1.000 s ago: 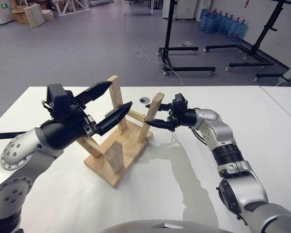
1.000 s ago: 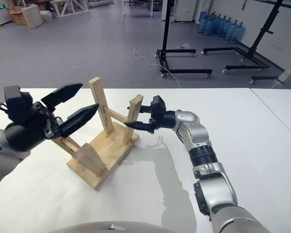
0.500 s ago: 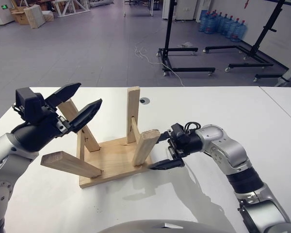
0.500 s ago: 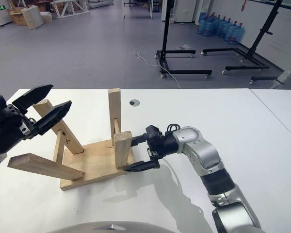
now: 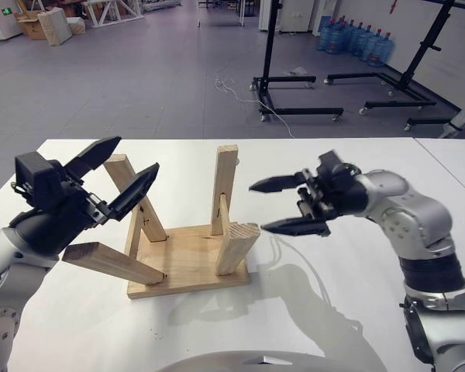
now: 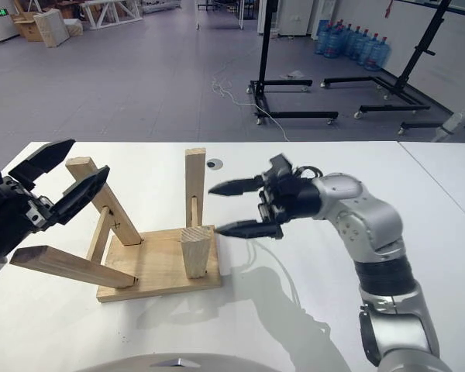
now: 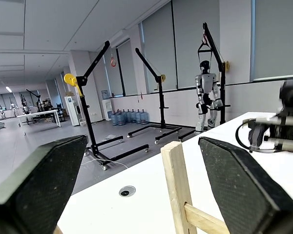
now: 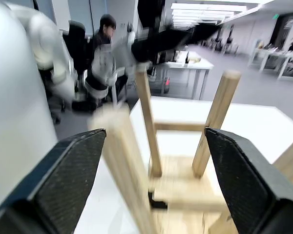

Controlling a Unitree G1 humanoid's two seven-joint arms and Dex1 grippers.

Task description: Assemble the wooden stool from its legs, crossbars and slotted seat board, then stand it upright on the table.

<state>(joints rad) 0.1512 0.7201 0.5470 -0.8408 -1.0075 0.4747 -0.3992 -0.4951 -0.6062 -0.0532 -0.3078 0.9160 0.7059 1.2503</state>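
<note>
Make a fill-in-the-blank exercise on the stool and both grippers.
1. The stool lies upside down on the table, its legs pointing ____.
2. The left gripper and the right gripper both have their fingers ____.
3. The table's colour is ____.
Missing words: up; open; white.

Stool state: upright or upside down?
Upside down: the seat board lies flat on the table, with the legs sticking up.
</note>
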